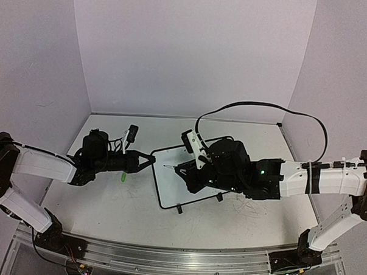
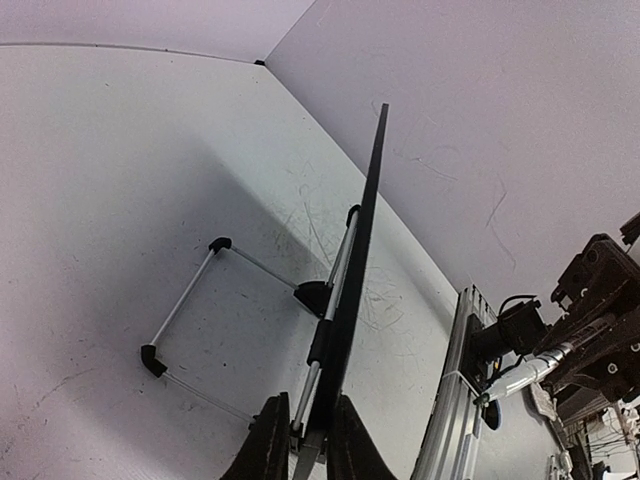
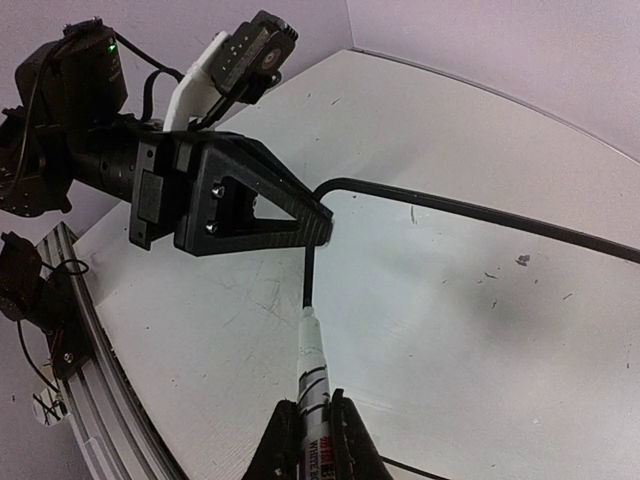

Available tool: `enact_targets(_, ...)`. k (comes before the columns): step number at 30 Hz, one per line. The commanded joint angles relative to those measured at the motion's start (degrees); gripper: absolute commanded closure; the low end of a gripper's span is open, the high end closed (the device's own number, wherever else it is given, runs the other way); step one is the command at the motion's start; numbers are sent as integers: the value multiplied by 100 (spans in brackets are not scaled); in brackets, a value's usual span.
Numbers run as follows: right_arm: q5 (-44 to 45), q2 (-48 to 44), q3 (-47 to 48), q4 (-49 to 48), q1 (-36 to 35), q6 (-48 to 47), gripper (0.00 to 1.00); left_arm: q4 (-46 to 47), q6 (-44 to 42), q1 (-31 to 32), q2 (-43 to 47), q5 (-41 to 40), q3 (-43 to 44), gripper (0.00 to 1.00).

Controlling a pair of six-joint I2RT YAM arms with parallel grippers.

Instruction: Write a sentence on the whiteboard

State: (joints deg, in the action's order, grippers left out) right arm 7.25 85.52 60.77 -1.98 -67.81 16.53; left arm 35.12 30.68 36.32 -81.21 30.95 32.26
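The whiteboard [image 1: 169,187] lies tilted at the table's middle, its black frame propped on a wire stand [image 2: 215,245]. My left gripper [image 1: 149,160] is shut on the frame at the board's left corner; in the left wrist view [image 2: 305,448] the board [image 2: 365,220] is edge-on. My right gripper [image 1: 185,173] is shut on a white marker [image 3: 312,365] and reaches over the board. The marker's tip points at the board [image 3: 450,300] by its left frame edge, just below the left gripper's fingers [image 3: 260,200]. No green sentence shows on the board; only a few small specks.
A small green cap [image 1: 124,177] lies on the table left of the board. A black cable [image 1: 264,107] arcs over the right arm. The aluminium rail [image 1: 178,259] runs along the near edge. Walls enclose the back and sides.
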Motion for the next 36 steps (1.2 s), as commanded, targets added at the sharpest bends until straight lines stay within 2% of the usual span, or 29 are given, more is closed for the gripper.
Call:
enact_targets(1, 122, 2, 263, -57, -22, -38, 100, 328, -142, -44, -70, 15, 275, 89)
enact_targets(8, 155, -35, 198, -47, -24, -19, 100, 323, -389, -46, -114, 57, 230, 100)
enact_targets(24, 219, -20, 176, -41, -48, 50, 100, 323, -591, -46, -58, 140, 186, 100)
enact_targets(31, 833, 166, 306, -33, -218, 61, 100, 329, -486, -46, -88, 21, 167, 100)
enact_targets(36, 823, 380, 443, -34, -240, -49, 100, 322, -475, -46, -52, 12, 146, 100)
